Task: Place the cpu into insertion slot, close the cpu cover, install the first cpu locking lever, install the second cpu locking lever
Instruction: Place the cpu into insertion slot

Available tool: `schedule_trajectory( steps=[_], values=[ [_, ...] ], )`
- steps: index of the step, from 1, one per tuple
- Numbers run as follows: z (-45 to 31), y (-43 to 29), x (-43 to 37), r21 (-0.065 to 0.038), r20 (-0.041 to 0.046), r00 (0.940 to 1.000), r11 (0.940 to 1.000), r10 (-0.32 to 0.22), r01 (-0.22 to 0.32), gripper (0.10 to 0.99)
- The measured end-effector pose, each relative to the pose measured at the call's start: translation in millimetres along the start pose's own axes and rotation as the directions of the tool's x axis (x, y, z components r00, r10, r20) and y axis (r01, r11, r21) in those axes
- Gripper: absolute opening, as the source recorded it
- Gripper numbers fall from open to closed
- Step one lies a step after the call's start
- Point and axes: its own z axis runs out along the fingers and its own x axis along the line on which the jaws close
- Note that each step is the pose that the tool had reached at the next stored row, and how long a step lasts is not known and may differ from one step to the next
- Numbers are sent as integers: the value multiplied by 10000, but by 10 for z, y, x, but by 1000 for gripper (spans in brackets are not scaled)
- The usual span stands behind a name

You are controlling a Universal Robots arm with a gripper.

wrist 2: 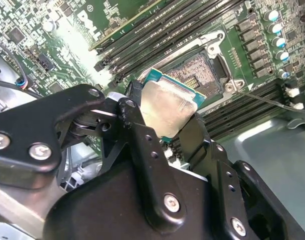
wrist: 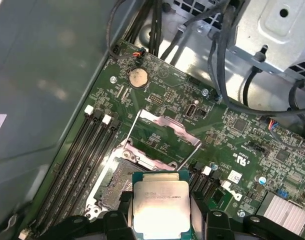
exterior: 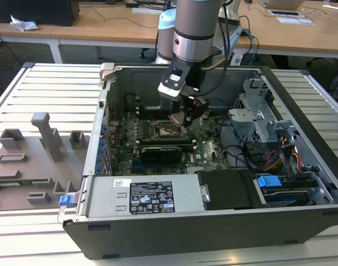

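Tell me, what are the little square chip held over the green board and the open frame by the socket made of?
The cpu has a top that looks like bare metal: pale silvery-beige with a dull, slightly smeared sheen. Its teal-green rim is probably circuit-board material. The cpu cover seems to be thin stamped sheet metal, perhaps steel, since it is bright, silvery and reflective, with bent edges.

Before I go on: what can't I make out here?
Socket part nearest the fingers: both wrist views, covered by the held cpu.
Cpu underside: both wrist views, faces away.
Cpu's gripped end: first wrist view, cut by the picture edge.
Socket pins: exterior view, too small, gripper partly in front.
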Motion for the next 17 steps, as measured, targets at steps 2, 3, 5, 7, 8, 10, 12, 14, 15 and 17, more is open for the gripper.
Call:
schedule_trajectory(
  steps=[2, 3, 5, 7, 8, 10, 12, 14, 15, 17],
  values=[
    [0, 0, 0, 0, 0, 9999, 9999, 145, -145, 545],
    [0, 0, 0, 0, 0, 9998, 9998, 220, -220, 545],
    [0, 0, 0, -1, 0, 9992, 9992, 396, -396, 545],
    [0, 0, 0, 0, -1, 9979, 9979, 640, -640, 545],
    [0, 0, 0, -1, -1, 9975, 9975, 713, -713, 545],
    [0, 0, 0, 0, -1, 9961, 9961, 885, -885, 545],
    [0, 0, 0, -1, -2, 9938, 9938, 1109, -1109, 545],
    [0, 0, 0, -1, -2, 9921, 9921, 1254, -1254, 545],
    [0, 0, 0, 0, -3, 9913, 9913, 1318, -1318, 545],
    [0, 0, 0, -1, -3, 9883, 9883, 1525, -1525, 545]
  ],
)
